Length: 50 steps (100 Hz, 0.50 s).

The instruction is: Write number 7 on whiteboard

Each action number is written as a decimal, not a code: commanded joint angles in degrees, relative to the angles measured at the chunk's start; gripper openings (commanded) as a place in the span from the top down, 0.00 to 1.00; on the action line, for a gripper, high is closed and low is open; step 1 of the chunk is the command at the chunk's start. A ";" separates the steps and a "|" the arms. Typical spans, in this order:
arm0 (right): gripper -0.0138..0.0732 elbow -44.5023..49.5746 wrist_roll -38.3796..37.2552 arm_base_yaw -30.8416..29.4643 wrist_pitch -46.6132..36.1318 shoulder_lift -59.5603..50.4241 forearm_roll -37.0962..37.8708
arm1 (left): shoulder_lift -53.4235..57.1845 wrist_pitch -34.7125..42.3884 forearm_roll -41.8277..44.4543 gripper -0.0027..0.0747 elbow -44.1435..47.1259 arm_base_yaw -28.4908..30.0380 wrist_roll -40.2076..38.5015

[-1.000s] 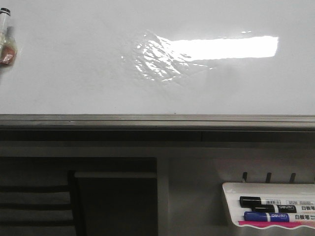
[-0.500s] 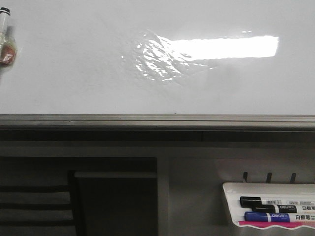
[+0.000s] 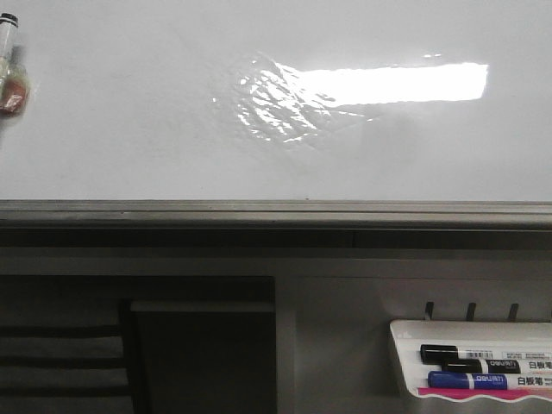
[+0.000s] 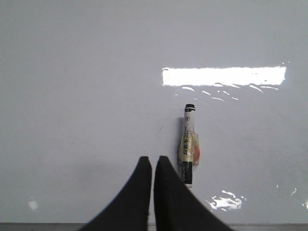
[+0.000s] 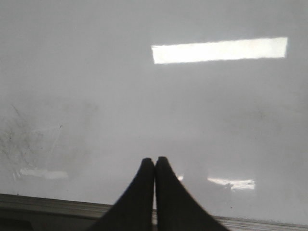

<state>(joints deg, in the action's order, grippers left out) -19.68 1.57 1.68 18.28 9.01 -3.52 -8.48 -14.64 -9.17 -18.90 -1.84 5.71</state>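
Note:
The whiteboard (image 3: 129,129) fills the upper front view, glossy white with a bright rectangular glare, a wrinkled patch (image 3: 276,99) and a grey bottom rail (image 3: 259,211). No number 7 shows on it. A marker (image 3: 10,69) wrapped in tape sticks to the board at its far left; it also shows in the left wrist view (image 4: 188,147). My left gripper (image 4: 152,160) is shut and empty, just beside the marker's lower end. My right gripper (image 5: 155,160) is shut and empty, facing the bare board (image 5: 144,96) above the rail. Neither gripper shows in the front view.
A small white marker tray (image 3: 405,332) at the lower right holds two black markers (image 3: 466,354) and a blue marker (image 3: 474,379). Three hooks (image 3: 470,310) stand above it. A dark opening (image 3: 203,354) lies below the rail at the left.

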 commanded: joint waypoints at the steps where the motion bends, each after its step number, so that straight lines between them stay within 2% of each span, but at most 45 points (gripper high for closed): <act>1: 0.92 -6.16 -0.13 -0.27 0.01 5.62 1.29 | -4.97 -2.69 -0.37 0.99 -6.60 -0.05 -0.16; 9: 0.92 -9.46 -0.13 -0.27 4.17 9.82 3.52 | -9.45 -8.48 -0.12 0.99 -10.42 -0.05 -0.04; 16: 0.92 -11.57 -0.13 -0.27 6.19 13.21 5.15 | -12.08 -10.19 0.24 0.99 -11.81 -0.05 -0.04; 50: 0.92 -12.17 -0.13 -0.27 2.71 19.96 5.17 | -17.20 -10.07 0.21 0.99 -12.06 -0.05 -0.04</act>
<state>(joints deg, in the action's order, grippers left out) -29.79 1.57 1.68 26.78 27.61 1.09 -24.74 -28.54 -8.61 -28.75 -1.84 5.71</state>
